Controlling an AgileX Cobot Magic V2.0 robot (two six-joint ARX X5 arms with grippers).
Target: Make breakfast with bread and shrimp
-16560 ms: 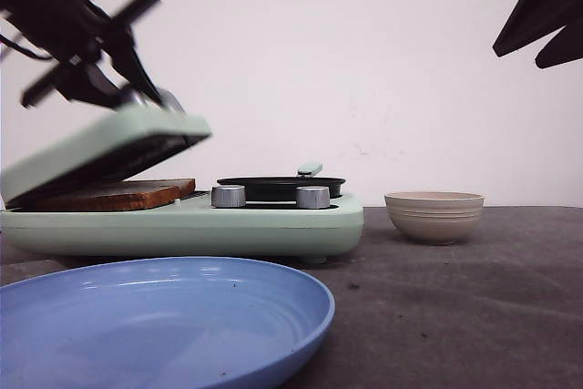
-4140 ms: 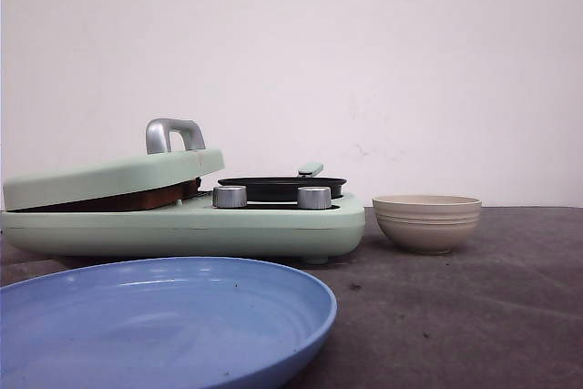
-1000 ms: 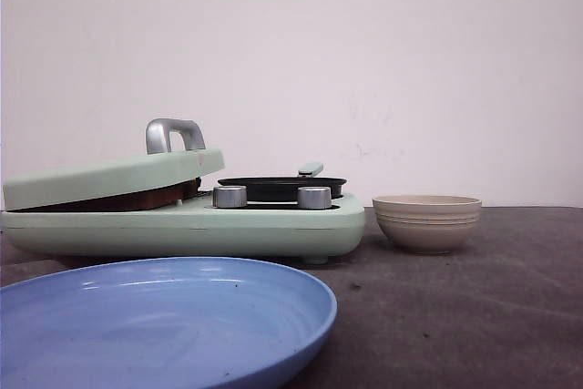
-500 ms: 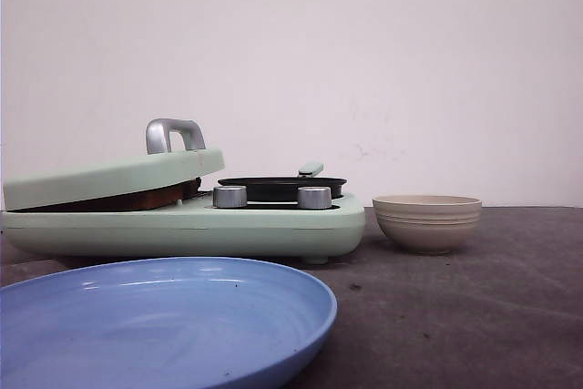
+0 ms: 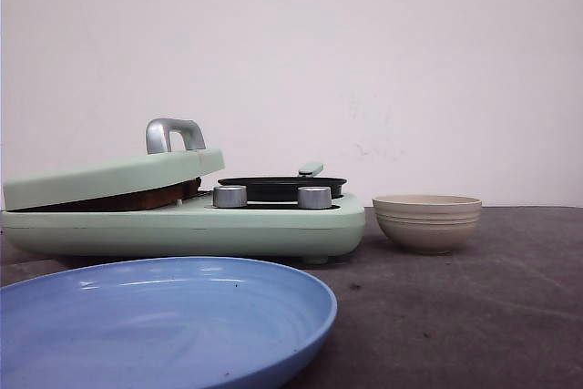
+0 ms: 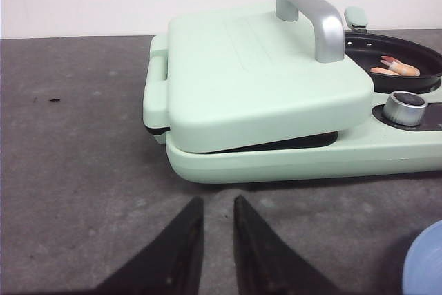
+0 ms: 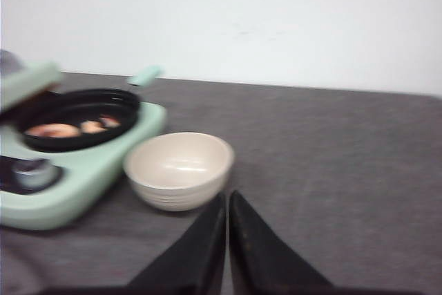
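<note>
Now the bread [image 5: 137, 198] sits under the lowered lid [image 6: 255, 74], shrimp [image 6: 395, 68] in the pan [image 6: 407, 60]. Left gripper [image 6: 215, 202] is slightly parted and holds nothing; right gripper [image 7: 227, 197] is pressed together well back from the bowl [image 7: 179, 169].

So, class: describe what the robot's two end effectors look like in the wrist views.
Left end effector: two matte black fingers, broad at the base and tapering to points. Right end effector: the same plain black, wedge-shaped fingers. No cables, markings or pads show in either view.
</note>
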